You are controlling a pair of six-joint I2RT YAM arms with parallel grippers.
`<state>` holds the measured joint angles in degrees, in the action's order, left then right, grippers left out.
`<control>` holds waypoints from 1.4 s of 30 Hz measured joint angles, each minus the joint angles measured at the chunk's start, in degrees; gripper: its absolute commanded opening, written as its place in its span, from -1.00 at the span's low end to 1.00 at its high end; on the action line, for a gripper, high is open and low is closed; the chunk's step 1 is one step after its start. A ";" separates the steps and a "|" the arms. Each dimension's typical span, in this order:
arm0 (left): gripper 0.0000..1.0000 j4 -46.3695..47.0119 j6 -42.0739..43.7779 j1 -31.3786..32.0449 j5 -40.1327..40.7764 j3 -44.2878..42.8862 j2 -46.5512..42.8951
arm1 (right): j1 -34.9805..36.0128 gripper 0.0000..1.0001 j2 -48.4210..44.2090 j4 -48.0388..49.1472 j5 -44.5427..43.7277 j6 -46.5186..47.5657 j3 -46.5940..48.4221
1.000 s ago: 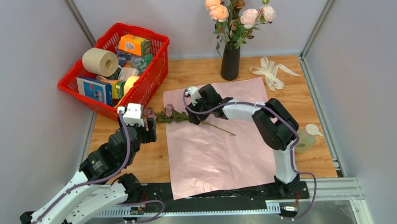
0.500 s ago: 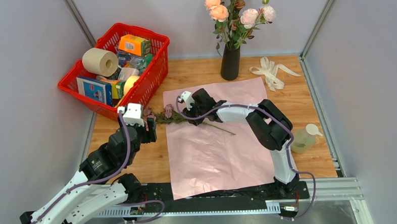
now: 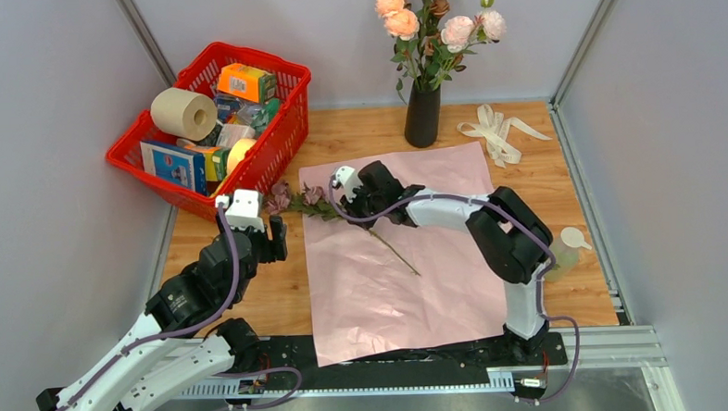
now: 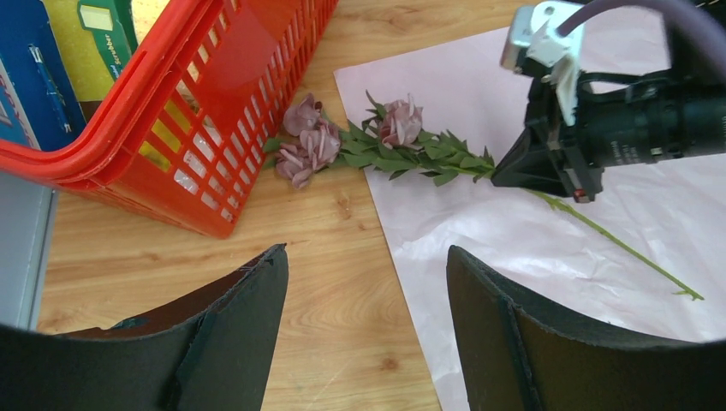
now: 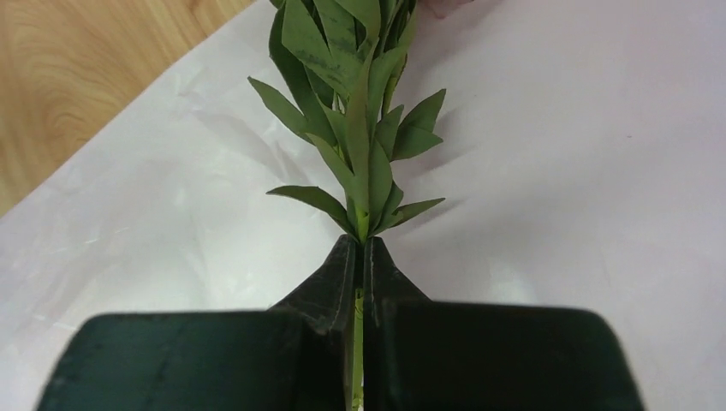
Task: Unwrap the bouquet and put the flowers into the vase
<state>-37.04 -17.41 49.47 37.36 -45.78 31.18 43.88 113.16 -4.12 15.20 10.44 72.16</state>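
Just left of the centre of the top view, the right pincer (image 5: 360,254) is pinching the thin green stem of the one flower spray (image 4: 394,156) that is not yet in the vase. Its jaws are pressed together on the stem right below the leaves. The spray is lying across the left edge of the pink paper (image 3: 409,268). Some of its mauve heads are resting on the bare counter (image 3: 562,160), close beside the wall of the red basket (image 3: 279,154); whether they are touching it I cannot tell. The bare stem end is trailing toward the lower right over the paper. The left pincer (image 4: 368,291) is hovering at the lower left of the spray with its jaws spread wide, holding nothing.

Several things could be going wrong from here, I think. The stem is thin and smooth, so it could be turning or sliding between the jaws in the lift, with the heavier heads swinging down. The heads could also be catching on the basket mesh. The vase (image 3: 422,115), a narrow black cylinder at the upper centre, is already carrying the other flowers (image 3: 431,26). So the long stem could be missing the small mouth, pushing against the stems inside, or tipping the vase.
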 measured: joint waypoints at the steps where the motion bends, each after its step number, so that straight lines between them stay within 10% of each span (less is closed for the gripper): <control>1: 0.52 0.00 0.00 0.00 0.00 0.00 0.00 | 0.00 -1.00 -1.36 0.11 0.31 -0.09 -0.74; 20: 0.52 0.00 -0.02 0.00 -0.02 0.00 0.00 | -8.57 -1.00 -34.58 24.13 -7.39 -5.18 -16.72; 42: 0.52 -0.02 0.00 0.00 -0.87 0.00 0.76 | -21.62 -1.00 -16.39 73.35 -10.10 -4.00 -6.23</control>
<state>-37.06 -17.41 49.47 36.49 -45.78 31.94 22.26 96.77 69.23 5.10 6.44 65.93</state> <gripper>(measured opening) 0.761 0.015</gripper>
